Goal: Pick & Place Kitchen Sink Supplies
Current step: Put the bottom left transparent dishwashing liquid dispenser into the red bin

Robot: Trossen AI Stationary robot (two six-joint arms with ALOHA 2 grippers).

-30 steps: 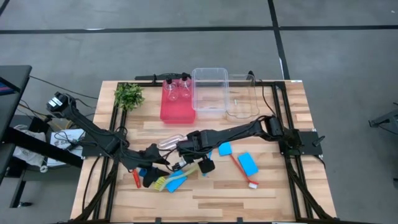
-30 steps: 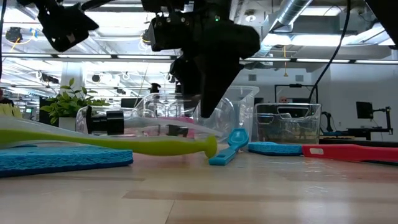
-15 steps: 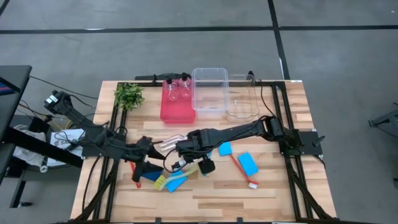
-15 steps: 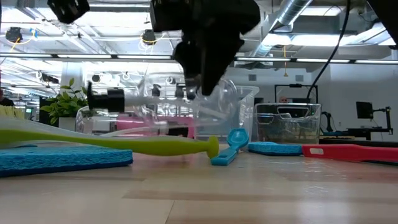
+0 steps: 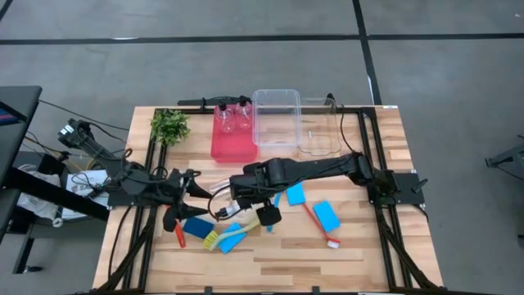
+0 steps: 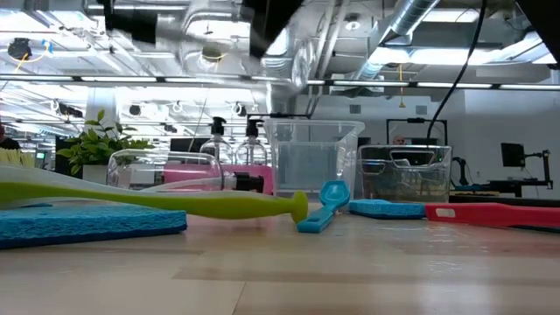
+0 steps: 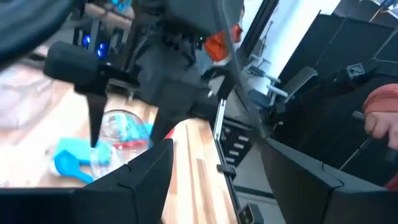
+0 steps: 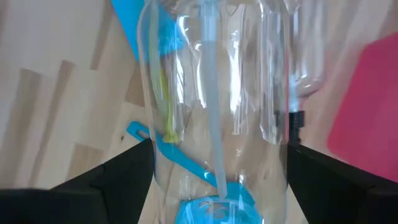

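Clear plastic bottle (image 8: 214, 93) with a black cap hangs above the counter (image 5: 327, 262), lying sideways, clamped between the right end effector (image 5: 237, 187) fingers. Its long axis runs roughly across the counter, cap toward the left arm. A second clear bottle (image 6: 179, 168) lies on the wood below. The red tray (image 5: 232, 146) with two upright bottles sits beyond, toward the back edge. The left end effector (image 5: 182, 202) hovers nearby; it is open.

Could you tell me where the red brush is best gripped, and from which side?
Take the red brush by its slim handle near the white bristle head, from straight above, fingers across it: it lies flat, and the blue sponge crowds its middle.
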